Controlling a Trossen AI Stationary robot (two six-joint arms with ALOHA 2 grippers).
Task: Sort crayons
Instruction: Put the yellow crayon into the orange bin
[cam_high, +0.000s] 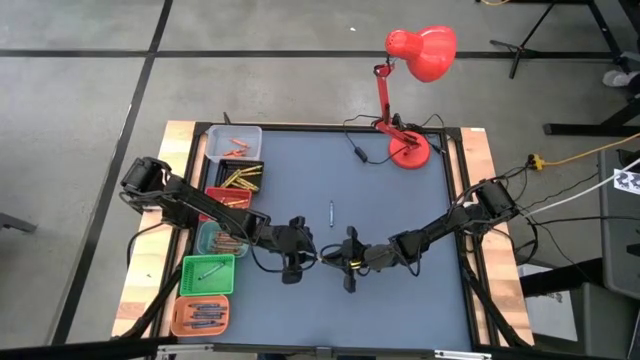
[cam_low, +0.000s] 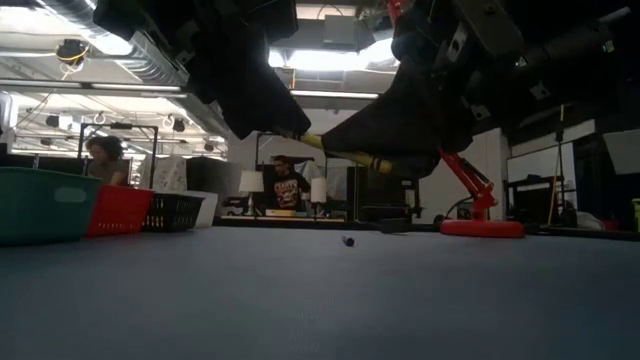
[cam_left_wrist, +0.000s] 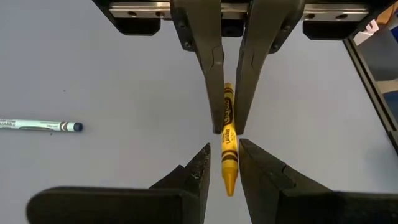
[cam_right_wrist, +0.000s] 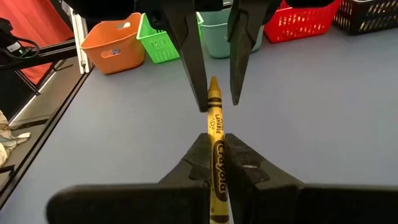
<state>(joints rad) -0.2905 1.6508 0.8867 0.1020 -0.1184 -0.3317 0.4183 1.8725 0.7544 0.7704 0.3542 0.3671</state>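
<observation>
A yellow crayon (cam_right_wrist: 215, 124) hangs above the middle of the table, with my right gripper (cam_right_wrist: 217, 146) shut on it. My left gripper (cam_left_wrist: 225, 149) is open and faces it from the table's left. Its fingers stand on either side of the crayon's pointed end (cam_left_wrist: 229, 177) without touching it. In the high view the two grippers (cam_high: 312, 256) (cam_high: 338, 260) meet tip to tip near the table's front middle. A second crayon, pale with a blue end (cam_high: 331, 211), lies flat on the mat beyond them. My right gripper pinches the crayon's wrapped body (cam_right_wrist: 218, 163) between its two fingers. It comes nearly level from the table's right, and the fingers lie along the crayon. The pointed end sticks out past the fingertips toward the left gripper. The crayon is lifted clear of the table (cam_low: 350, 155).
A row of small bins stands along the table's left edge: clear (cam_high: 235, 143), black (cam_high: 243, 178), red (cam_high: 228, 197), teal (cam_high: 215, 238), green (cam_high: 208, 273) and orange (cam_high: 200, 315), several holding crayons. A red desk lamp (cam_high: 408, 152) stands at the far right. People sit in the room behind.
</observation>
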